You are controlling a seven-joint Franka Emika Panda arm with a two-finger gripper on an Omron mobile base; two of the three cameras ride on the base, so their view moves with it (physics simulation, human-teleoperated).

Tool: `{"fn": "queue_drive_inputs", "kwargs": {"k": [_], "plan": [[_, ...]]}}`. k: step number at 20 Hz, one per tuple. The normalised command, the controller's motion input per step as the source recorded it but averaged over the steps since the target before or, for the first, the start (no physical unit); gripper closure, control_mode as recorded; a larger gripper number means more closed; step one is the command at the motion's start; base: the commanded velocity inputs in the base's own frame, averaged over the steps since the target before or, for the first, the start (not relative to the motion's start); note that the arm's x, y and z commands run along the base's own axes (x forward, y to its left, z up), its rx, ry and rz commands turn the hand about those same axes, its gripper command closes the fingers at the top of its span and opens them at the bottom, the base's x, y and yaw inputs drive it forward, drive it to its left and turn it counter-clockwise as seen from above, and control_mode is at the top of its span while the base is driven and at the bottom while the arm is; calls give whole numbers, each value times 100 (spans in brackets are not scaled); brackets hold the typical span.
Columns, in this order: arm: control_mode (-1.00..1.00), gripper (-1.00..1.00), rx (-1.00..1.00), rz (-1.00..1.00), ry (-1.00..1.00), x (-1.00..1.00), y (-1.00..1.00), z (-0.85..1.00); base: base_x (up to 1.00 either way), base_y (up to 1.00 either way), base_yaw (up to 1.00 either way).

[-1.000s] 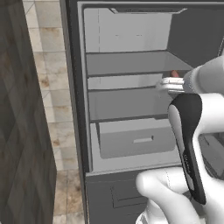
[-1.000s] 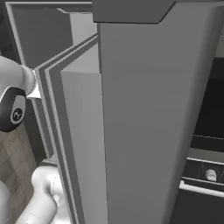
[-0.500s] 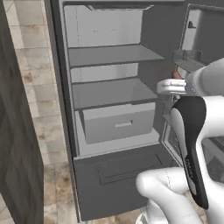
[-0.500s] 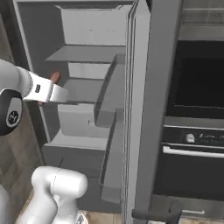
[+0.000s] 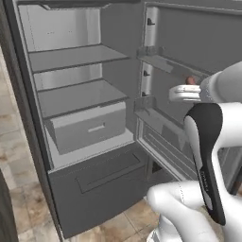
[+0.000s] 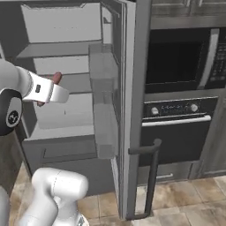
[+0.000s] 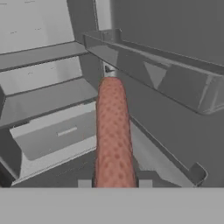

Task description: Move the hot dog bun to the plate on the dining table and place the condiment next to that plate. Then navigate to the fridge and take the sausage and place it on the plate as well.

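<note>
A reddish-brown sausage [image 7: 113,135] runs up the middle of the hand view, clamped at its lower end between my two fingertips [image 7: 85,183]. My gripper [image 7: 114,181] is shut on it. The hand hangs in front of the open fridge [image 5: 75,99], level with its middle shelves. In the left base view the sausage's tip [image 5: 190,80] pokes out above the white hand. In the right base view the sausage [image 6: 56,78] shows behind the hand, to the left of the fridge door [image 6: 128,110].
The fridge has bare shelves [image 5: 78,56], a closed drawer [image 5: 90,127] and a lower freezer front [image 5: 104,182]. Its door [image 5: 189,52] swings out to the right with bins [image 7: 166,65]. Right of it stand an oven [image 6: 181,128] and a microwave [image 6: 185,57]. Tiled floor [image 6: 176,203] lies below.
The whole picture has shifted as the base moved, swinging the fridge interior and door to the left and bringing the oven into view. The sausage stays in the shut gripper.
</note>
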Motion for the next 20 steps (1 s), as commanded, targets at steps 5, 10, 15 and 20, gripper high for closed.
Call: {"fn": "queue_drive_inputs", "kwargs": {"k": [5,10,15,20], "plan": [[100,100,0,0,0,0,0,0,-63,17,-46],[100,100,0,0,0,0,0,0,-52,49,-33],[100,100,0,0,0,0,0,0,-30,42,-6],[100,100,0,0,0,0,0,0,-88,7,-40]]}}
